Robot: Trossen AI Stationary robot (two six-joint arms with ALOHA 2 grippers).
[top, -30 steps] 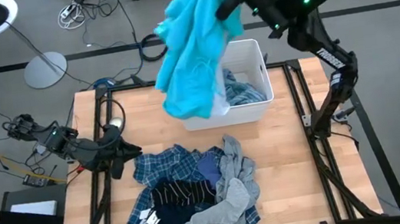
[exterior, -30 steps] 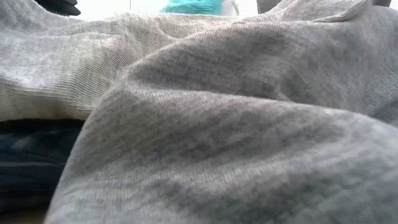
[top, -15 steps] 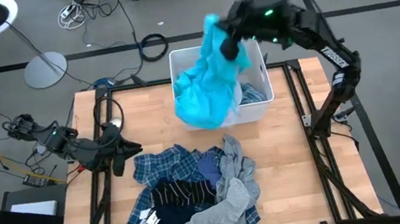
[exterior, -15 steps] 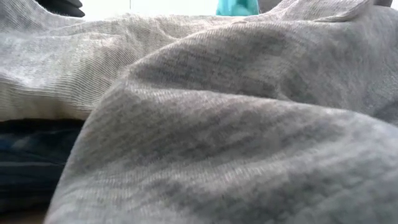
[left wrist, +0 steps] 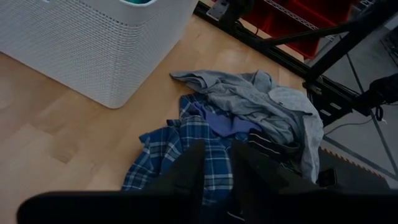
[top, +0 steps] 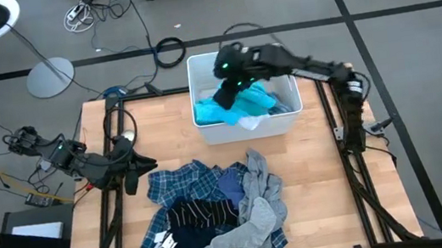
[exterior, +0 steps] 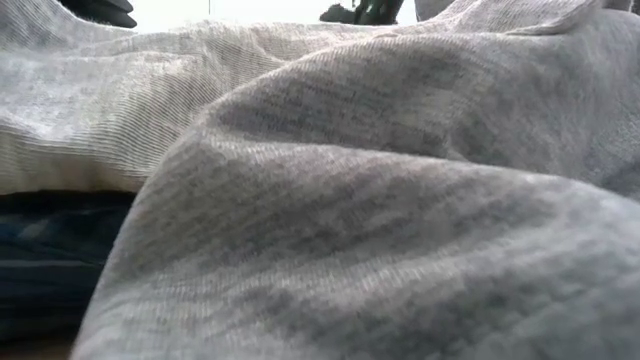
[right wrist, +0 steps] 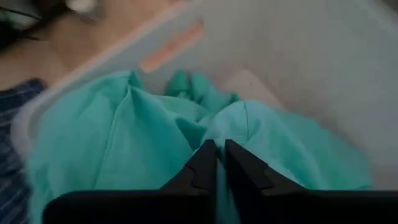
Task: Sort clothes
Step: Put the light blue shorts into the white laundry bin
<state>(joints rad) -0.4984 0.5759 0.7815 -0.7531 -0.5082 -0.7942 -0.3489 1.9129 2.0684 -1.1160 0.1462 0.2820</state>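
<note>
The right gripper (right wrist: 216, 163) pinches the bright turquoise shirt (top: 240, 103), crumpled in soft folds inside the white bin (top: 199, 84) (left gripper (left wrist: 214, 163) slightly parted, empty)

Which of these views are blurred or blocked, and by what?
Low view: grey garment fills the frame, close and soft. Right wrist view: blurred, turquoise garment in the white bin. High and left wrist views are clear, showing the plaid shirt.

The wooden surface (top: 319, 154) carries a white bin (top: 204, 124) and a clothes pile (top: 216, 214).
</note>
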